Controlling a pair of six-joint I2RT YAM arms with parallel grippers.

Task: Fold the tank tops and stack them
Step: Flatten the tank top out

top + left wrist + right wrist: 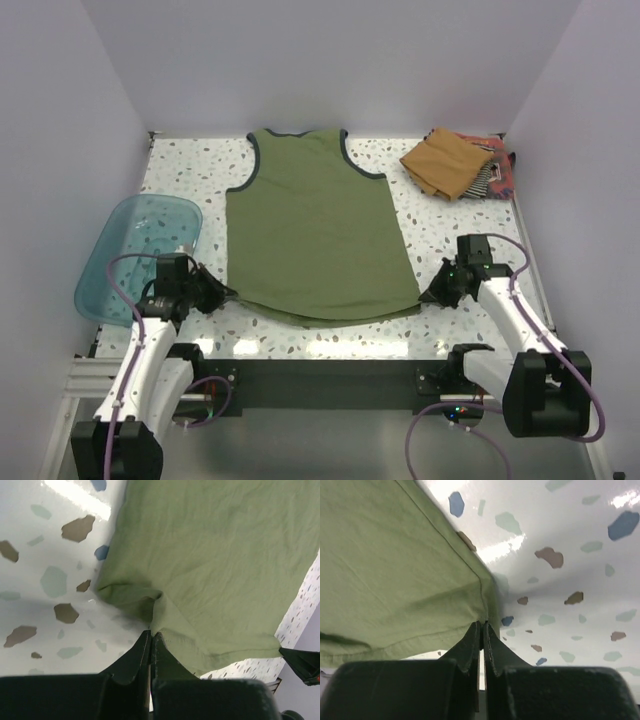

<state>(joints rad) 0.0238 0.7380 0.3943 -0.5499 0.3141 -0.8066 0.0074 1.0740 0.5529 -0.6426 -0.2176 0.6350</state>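
Observation:
An olive green tank top point(313, 230) lies flat in the middle of the table, neck toward the back wall, plain side up. My left gripper point(228, 293) is shut on its near left hem corner point(150, 611), where the cloth bunches at the fingertips point(151, 634). My right gripper point(424, 297) is shut on the near right hem corner point(485, 611). At the back right lies a pile of other tank tops: a tan-brown one point(443, 160) on top, a striped one point(485, 180) and a reddish one point(504, 175) under it.
A translucent teal tub point(138, 255) stands at the left edge, just behind my left wrist. The speckled tabletop point(330, 335) ends at a black rail near the arm bases. White walls close the back and both sides.

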